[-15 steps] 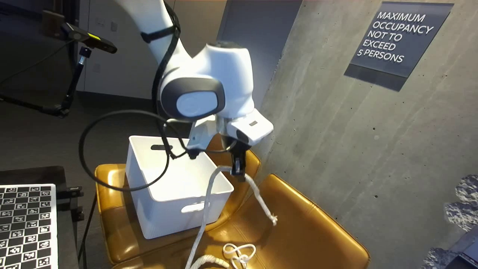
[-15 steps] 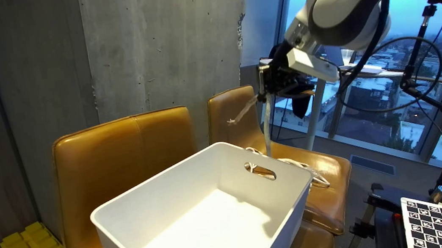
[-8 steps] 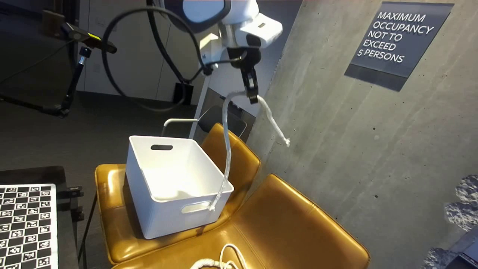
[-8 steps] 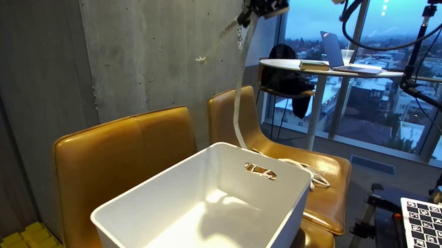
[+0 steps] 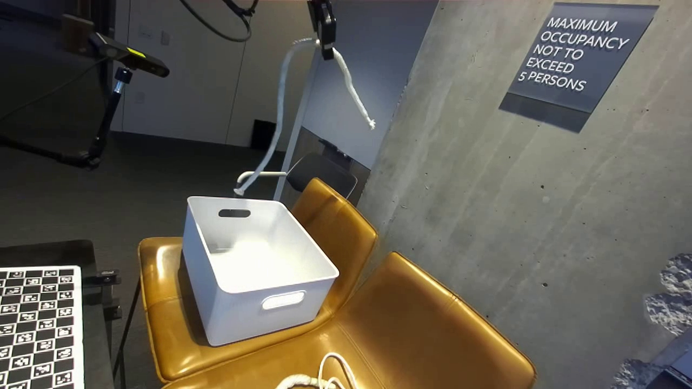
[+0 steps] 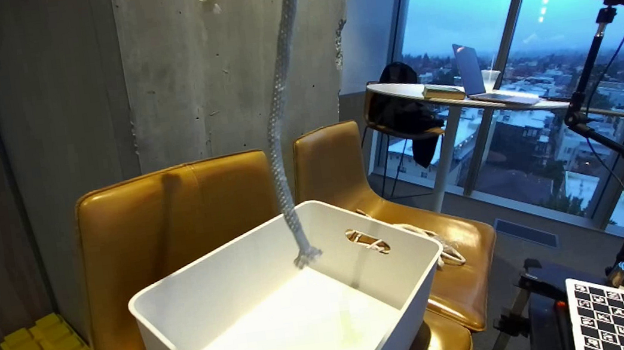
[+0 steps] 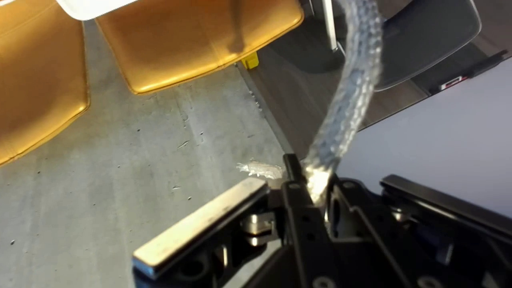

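Note:
My gripper (image 5: 326, 51) is high in an exterior view, shut on a pale grey-white braided rope (image 5: 280, 102). In the wrist view the rope (image 7: 356, 80) is pinched between the black fingertips, and a short frayed end shows beside them. The long part hangs down, its loose end near the far rim of a white bin (image 5: 254, 319). Seen from the opposite side, the rope (image 6: 276, 101) hangs in front of the bin's opening (image 6: 230, 282), with the gripper out of that view. The bin has nothing visible in it. Most of the arm is out of view.
The bin stands on a tan leather chair (image 5: 167, 346). On the neighbouring chair (image 5: 432, 324) lies a white cord (image 5: 338, 362). A concrete wall (image 5: 486, 216) rises behind both chairs. A checkered board (image 5: 40, 324) and a camera on a stand (image 5: 132, 59) are to one side.
My gripper has risen a long way with the rope in its grip. The rope's hanging end has lifted off the chair area and swung across to above the bin.

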You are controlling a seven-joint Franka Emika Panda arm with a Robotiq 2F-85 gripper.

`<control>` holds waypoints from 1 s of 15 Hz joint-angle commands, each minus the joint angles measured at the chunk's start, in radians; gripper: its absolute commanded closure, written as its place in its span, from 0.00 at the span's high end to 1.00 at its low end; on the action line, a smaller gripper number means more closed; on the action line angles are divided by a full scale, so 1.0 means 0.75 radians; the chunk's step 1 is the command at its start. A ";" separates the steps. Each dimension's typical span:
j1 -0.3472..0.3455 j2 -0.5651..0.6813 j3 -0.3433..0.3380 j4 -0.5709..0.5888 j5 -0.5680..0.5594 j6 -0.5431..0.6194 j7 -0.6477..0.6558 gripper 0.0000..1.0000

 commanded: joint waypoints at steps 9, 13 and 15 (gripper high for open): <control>-0.016 0.230 0.028 0.024 0.028 -0.115 0.023 0.03; 0.001 0.226 0.029 -0.048 0.008 -0.156 0.064 0.03; 0.001 0.237 0.027 -0.073 0.009 -0.175 0.068 0.03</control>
